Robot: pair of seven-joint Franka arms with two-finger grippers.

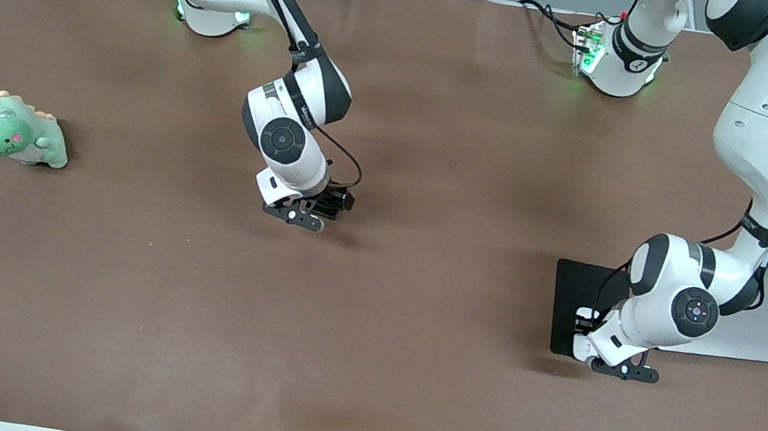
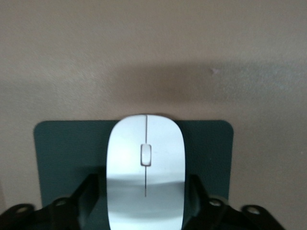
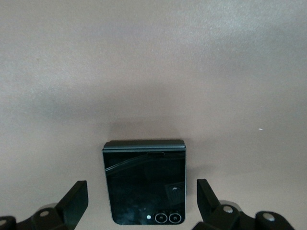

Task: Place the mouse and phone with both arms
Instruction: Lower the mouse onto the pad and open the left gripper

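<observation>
In the left wrist view the white mouse [image 2: 145,158] sits between the black fingers [image 2: 93,196] of my left gripper [image 2: 145,194], which are opening at its sides. It is low over the edge of the black pad [image 2: 62,153]. In the front view the left gripper [image 1: 591,341] is over the pad [image 1: 572,292] and the hand hides the mouse. In the right wrist view the glossy black phone [image 3: 144,187] lies flat on the brown cloth between the wide-apart fingers [image 3: 76,201] of my right gripper [image 3: 143,199], not touching them. The right gripper [image 1: 323,210] is low over the table's middle.
A silver slab [image 1: 765,338] lies beside the pad, toward the left arm's end. A green dinosaur plush [image 1: 16,130] sits toward the right arm's end. The brown cloth [image 1: 360,366] covers the table.
</observation>
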